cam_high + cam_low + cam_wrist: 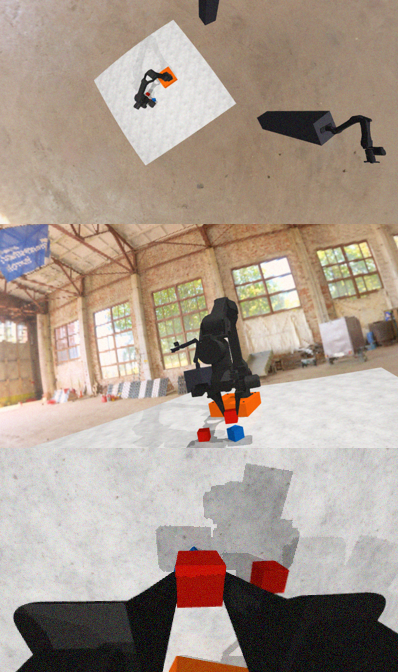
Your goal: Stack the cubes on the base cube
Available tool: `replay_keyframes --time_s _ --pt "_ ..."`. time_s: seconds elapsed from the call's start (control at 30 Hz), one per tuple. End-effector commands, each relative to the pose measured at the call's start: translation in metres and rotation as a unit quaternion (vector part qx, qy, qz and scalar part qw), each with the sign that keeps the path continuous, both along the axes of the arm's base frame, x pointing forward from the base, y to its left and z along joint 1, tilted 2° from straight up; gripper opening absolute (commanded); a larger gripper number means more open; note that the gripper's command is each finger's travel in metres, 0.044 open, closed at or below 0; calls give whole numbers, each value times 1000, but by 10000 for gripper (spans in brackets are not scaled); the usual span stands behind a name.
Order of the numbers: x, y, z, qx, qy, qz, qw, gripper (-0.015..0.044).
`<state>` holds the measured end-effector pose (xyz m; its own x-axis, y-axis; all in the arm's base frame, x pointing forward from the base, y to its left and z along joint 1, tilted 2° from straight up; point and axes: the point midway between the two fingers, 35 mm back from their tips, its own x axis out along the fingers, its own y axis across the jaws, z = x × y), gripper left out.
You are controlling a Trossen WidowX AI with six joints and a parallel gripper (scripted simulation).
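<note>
My gripper (pixel 230 413) (pixel 198 577) is shut on a red cube (pixel 231 417) (pixel 200 588), held level between the fingertips. It hangs in the air above the blue cube (pixel 153 99) (pixel 235 433), which stands on the white surface. In the wrist view the held cube hides nearly all of the blue cube, and only a blue tip (pixel 194 549) shows beyond it. The other red cube (pixel 147 94) (pixel 203 434) (pixel 268 577) stands alone on the white surface, a short way from the blue cube. Nothing rests on the blue cube.
The arm's orange mount (pixel 166 84) (pixel 252 403) (pixel 207 666) stands on the white surface (pixel 181 125) (pixel 320 413), behind the cubes in the exterior view. A dark block (pixel 292 124) with another dark arm (pixel 366 133) stands off the surface. Another dark block (pixel 208 12) is at the top edge.
</note>
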<state>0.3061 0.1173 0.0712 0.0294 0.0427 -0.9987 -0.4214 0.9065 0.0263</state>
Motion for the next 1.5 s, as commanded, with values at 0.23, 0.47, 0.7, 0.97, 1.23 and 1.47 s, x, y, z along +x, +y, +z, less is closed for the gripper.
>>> replay_keyframes --time_s 0.23,0.47,0.7,0.97,1.23,1.47 --pt "0 1 -24 0 2 -1 1000 105" --pt "0 1 -26 0 2 -1 1000 105" --pt "0 1 -27 0 2 -1 1000 105" --pt "0 1 -27 0 2 -1 1000 105" --pt "0 1 -27 0 2 -1 1000 158" --pt "0 1 -27 0 2 -1 1000 205"
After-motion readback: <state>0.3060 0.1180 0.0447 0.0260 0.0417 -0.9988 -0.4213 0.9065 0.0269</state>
